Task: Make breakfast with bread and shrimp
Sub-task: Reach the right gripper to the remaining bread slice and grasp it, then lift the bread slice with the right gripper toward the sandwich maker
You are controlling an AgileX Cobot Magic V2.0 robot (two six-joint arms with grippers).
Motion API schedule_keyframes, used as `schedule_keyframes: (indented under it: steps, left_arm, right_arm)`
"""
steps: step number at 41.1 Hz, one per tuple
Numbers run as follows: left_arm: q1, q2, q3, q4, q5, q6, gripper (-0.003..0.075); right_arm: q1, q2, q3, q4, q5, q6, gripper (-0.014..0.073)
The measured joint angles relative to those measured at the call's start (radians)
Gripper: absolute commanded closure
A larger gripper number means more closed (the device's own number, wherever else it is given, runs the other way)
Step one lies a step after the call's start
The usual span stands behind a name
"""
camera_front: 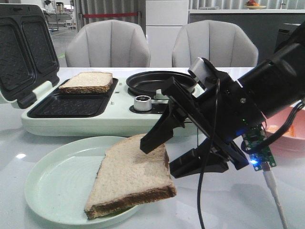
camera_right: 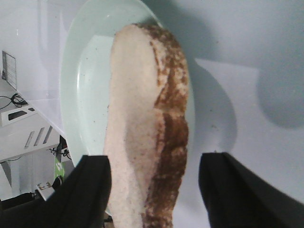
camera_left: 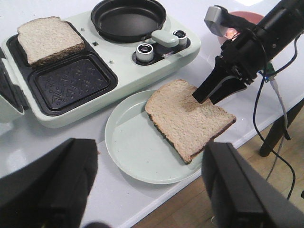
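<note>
I see one bread slice [camera_front: 131, 179] on the near plate [camera_front: 57, 186], my right gripper [camera_front: 164, 155] spread around its edge, another slice [camera_front: 86, 81] in the far-left grill tray [camera_front: 71, 102], left gripper [camera_left: 152, 185] spread.

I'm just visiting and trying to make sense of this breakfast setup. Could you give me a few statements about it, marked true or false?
1. One bread slice lies in the grill's back compartment. True.
2. The frying pan holds shrimp. False: the pan is empty; no shrimp shows in any view.
3. The right end effector has its fingers around the edge of the second slice at the plate. True, though a firm grip cannot be confirmed.
4. The grill's lid is shut. False: the lid stands open.
5. The left end effector holds a slice. False: it is open and empty.
</note>
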State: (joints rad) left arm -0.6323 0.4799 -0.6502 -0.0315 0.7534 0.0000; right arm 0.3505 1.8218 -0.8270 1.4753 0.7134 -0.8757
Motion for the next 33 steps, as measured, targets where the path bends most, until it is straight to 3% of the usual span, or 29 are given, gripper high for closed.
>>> schedule_keyframes:
  steps: [6, 12, 17, 33]
  left_arm:
    - [0.000, 0.000, 0.000, 0.000, 0.000, 0.000, 0.0199]
    - [0.000, 0.000, 0.000, 0.000, 0.000, 0.000, 0.0199]
    - [0.000, 0.000, 0.000, 0.000, 0.000, 0.000, 0.0199]
    - [0.000, 0.000, 0.000, 0.000, 0.000, 0.000, 0.0199]
  right_arm:
    - [0.000, 0.039, -0.001, 0.007, 0.014, 0.000, 0.0123]
    - [0.000, 0.052, -0.004, 0.011, 0.027, -0.002, 0.0301]
    - [0.000, 0.052, -0.004, 0.016, 0.030, -0.002, 0.0396]
    - [0.000, 0.035, -0.004, 0.016, 0.031, -0.038, 0.0415]
